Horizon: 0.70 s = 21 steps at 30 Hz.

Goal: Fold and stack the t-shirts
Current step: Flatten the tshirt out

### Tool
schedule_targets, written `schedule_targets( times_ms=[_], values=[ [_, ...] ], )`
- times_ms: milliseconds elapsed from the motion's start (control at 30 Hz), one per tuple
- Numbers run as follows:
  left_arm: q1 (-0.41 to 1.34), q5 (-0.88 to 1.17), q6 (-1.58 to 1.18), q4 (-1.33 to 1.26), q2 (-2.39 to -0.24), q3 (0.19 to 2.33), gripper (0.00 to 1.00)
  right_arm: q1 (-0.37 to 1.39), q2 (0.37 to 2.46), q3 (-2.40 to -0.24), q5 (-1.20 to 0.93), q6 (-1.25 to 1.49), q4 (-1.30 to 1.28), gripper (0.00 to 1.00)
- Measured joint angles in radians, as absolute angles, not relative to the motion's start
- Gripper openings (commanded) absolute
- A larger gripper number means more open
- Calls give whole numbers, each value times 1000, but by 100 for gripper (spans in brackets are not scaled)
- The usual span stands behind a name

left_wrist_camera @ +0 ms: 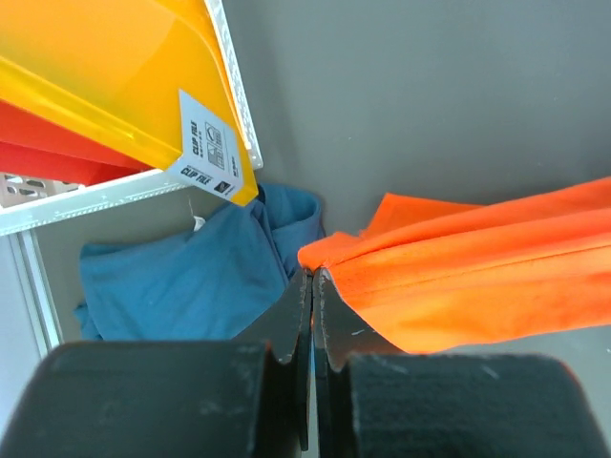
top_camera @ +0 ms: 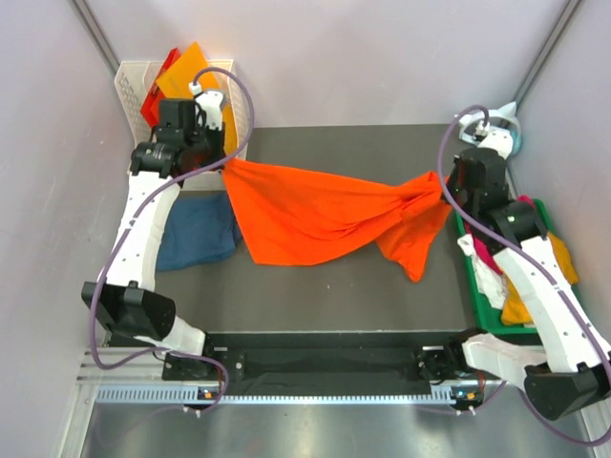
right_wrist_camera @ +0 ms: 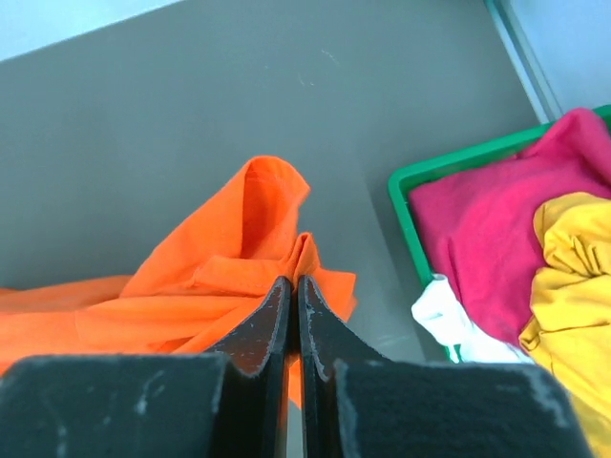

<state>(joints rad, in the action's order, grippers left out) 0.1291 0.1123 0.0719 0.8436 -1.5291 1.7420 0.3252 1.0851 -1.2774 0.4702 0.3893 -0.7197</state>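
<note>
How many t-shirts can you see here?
5. The orange t-shirt is stretched between the left gripper and the right gripper. The blue t-shirt lies left on the table. The magenta t-shirt, yellow t-shirt and white t-shirt are piled in the green bin; more may hide underneath.

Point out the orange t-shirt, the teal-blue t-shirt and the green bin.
orange t-shirt (top_camera: 315,215), top external view, middle of the stretched cloth.
teal-blue t-shirt (top_camera: 199,234), top external view, centre of the cloth.
green bin (right_wrist_camera: 408,229), right wrist view, on its left rim.
</note>
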Motion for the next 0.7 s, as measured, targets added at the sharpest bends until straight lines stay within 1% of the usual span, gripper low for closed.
schedule_targets(
  times_ms=[100, 267, 367, 533, 633, 667, 700],
  values=[
    [129, 117, 68, 844, -1468, 1686, 0, 325, 1022, -1216, 452, 406, -712, 0],
    [129, 125, 70, 842, -1363, 1507, 0, 325, 883, -939, 402, 459, -721, 0],
    [129, 133, 74, 844, -1352, 1393, 0, 325, 850, -817, 372, 493, -760, 0],
    [129, 140, 88, 857, -1365, 1303, 0, 325, 836, -809, 352, 514, -801, 0],
    [129, 143, 92, 855, -1374, 1299, 0, 325, 851, -833, 352, 517, -801, 8],
    [129, 146, 93, 853, -1376, 1299, 0, 325, 858, -838, 351, 518, -801, 15],
    [129, 147, 92, 851, -1378, 1299, 0, 325, 865, -840, 350, 519, -799, 19]
  ],
)
